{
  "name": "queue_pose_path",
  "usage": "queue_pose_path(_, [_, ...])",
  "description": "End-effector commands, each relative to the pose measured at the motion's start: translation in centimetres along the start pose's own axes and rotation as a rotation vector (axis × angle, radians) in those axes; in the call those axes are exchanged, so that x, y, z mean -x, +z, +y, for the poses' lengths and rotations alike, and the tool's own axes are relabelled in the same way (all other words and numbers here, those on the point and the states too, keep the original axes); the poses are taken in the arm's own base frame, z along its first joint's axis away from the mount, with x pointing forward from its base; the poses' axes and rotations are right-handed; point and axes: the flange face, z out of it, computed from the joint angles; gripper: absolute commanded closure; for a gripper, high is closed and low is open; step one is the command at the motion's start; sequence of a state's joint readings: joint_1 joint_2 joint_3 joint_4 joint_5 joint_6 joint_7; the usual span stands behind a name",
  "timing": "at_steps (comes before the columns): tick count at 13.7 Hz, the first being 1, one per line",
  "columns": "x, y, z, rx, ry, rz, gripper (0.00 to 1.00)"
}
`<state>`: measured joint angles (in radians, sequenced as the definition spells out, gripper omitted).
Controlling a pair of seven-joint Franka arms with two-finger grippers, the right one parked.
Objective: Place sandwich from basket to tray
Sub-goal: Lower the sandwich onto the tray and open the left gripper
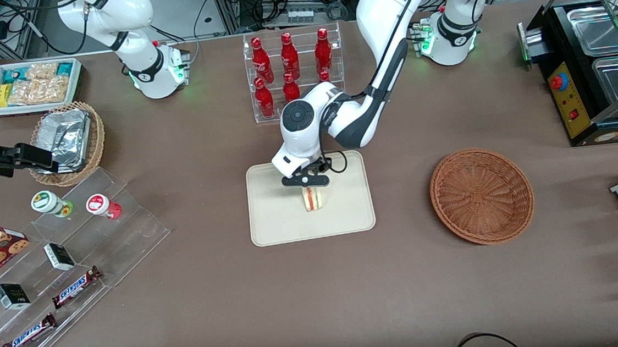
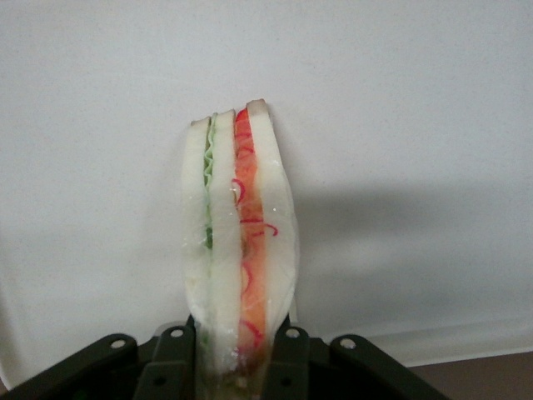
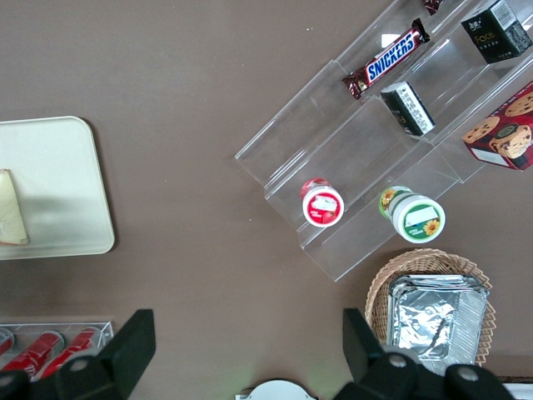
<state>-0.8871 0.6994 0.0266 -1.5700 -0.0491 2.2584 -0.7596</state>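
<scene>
We find the left arm's black two-finger gripper (image 1: 309,187) poised over the flat cream-beige rectangular tray (image 1: 269,226), its jaws pinching the small triangular wedge of white-bread sandwich (image 1: 313,199) with red and green filling; in the wrist view the two dark fingers (image 2: 173,360) press on the bread faces of the sandwich (image 2: 237,242), one on each side, with the filling layers running straight away from the jaws. The relation that matters is this one: the wedge stands on edge, its long axis pointing away from the gripper toward the tray floor, and its lower end appears to sit at or just above that floor near the tray's middle; we cannot tell whether it touches. The round reddish-brown woven wicker basket (image 1: 482,196) lies well apart, toward the working arm's end of the table, and holds nothing that we can see. We judge the carry all but finished; what remains is to part the jaws and lift straight up; a wedge left on its narrow edge may tip onto a bread face.
</scene>
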Motion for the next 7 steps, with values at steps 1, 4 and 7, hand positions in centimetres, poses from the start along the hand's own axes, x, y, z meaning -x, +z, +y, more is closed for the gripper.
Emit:
queue_pose_path(1, [-0.7, -0.7, 0.4, 0.007, -0.002, 0.022, 0.0])
queue_pose_path(4, [-1.0, -3.7, -0.3, 0.002, -0.023, 0.016, 0.0])
queue_pose_path(7, [-2.5, -9.9, -3.0, -0.007, -0.077, 0.024, 0.0])
